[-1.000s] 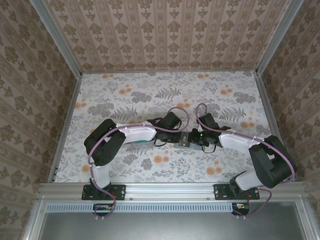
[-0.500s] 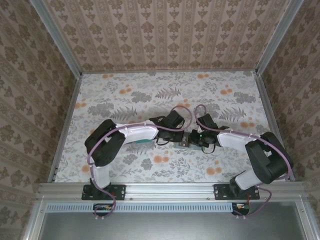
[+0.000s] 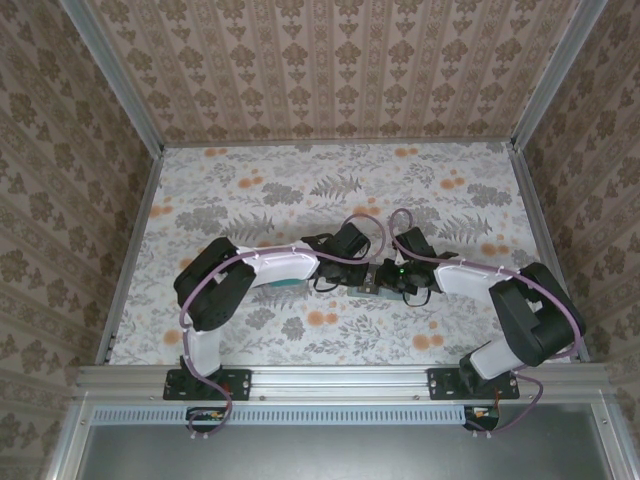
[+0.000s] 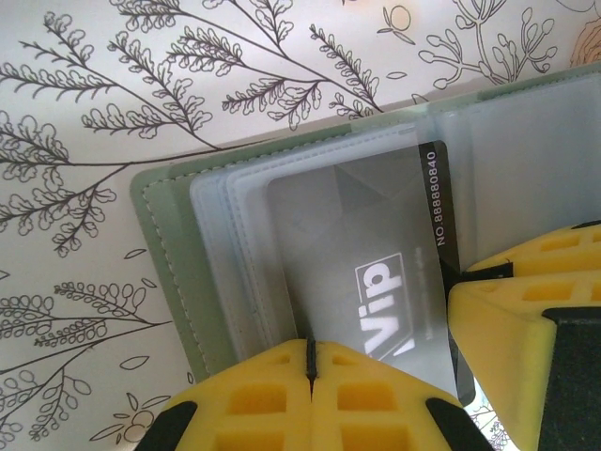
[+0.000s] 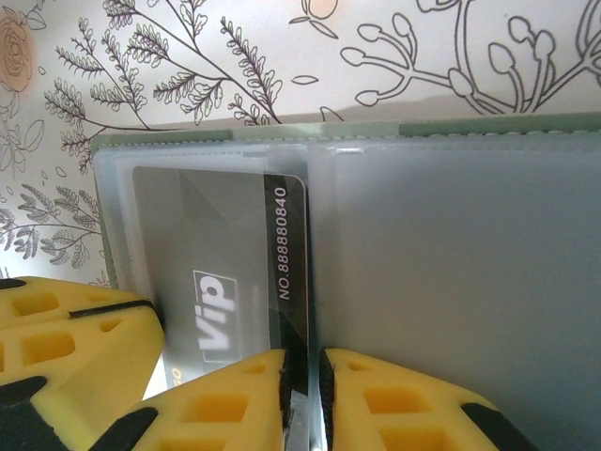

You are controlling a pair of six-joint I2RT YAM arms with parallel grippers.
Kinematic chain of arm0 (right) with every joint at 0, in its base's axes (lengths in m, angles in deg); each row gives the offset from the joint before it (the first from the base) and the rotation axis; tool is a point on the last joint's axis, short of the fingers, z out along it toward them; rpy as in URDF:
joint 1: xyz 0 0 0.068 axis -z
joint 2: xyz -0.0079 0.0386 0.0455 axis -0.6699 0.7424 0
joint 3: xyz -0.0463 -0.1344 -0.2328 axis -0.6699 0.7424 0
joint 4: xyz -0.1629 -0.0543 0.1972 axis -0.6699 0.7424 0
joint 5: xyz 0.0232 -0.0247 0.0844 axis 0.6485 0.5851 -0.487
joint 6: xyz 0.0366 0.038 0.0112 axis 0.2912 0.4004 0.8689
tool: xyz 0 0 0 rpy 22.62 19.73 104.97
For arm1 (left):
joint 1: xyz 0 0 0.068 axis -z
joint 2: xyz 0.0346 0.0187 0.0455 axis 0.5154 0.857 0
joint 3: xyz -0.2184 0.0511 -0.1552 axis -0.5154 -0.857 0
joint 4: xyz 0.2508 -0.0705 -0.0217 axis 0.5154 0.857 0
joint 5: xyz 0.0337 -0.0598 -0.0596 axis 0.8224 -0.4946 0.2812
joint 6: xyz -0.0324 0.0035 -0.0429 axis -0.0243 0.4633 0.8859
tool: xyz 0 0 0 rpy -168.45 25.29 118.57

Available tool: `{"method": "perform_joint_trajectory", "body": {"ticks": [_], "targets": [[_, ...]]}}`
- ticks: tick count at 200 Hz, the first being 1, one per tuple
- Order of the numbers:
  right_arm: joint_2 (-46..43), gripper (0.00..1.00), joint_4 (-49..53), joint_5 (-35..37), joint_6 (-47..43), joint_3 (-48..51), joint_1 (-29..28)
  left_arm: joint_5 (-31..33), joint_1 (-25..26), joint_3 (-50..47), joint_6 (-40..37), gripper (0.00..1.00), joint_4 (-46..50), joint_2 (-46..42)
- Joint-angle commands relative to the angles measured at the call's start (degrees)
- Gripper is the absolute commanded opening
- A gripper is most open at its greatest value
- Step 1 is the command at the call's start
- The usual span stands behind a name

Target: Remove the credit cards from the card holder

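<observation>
As arms (image 3: 280, 266) angle inward, right gripper (image 5: 302, 381) straddles edge of credit card (image 5: 221, 244).

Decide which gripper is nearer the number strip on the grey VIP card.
Right. The right gripper straddles the edge of the grey VIP card at that strip. The left gripper, shut, sits toward the card's opposite, plain side.

The floral-patterned table (image 3: 250, 190) bears the card holder (image 4: 155, 244) (lying open).
</observation>
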Motion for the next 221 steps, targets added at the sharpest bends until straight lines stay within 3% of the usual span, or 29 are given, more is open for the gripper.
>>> {"method": "perform_joint_trajectory", "body": {"ticks": [1,77,106,135,221], "targets": [[1.96,0.20,-1.62,-1.60,1.32,0.14,0.45,0.27,-0.01,0.13,0.12,0.00,3.35,2.20],[3.09,0.20,-6.08,-6.21,2.93,1.38,1.56,-0.92,-0.02,0.00,0.70,0.00,2.60,2.57],[2.68,0.14,-6.78,-6.64,3.34,2.15,2.29,-1.10,-0.10,-0.07,0.70,0.00,2.74,2.64],[1.81,0.00,-6.67,-6.56,3.16,3.03,3.08,-0.42,-0.35,-0.21,0.48,0.00,3.16,2.31],[-1.85,0.00,-9.24,-9.38,2.74,9.22,9.10,-0.05,-2.14,-2.20,1.21,0.00,3.03,2.74]]}}
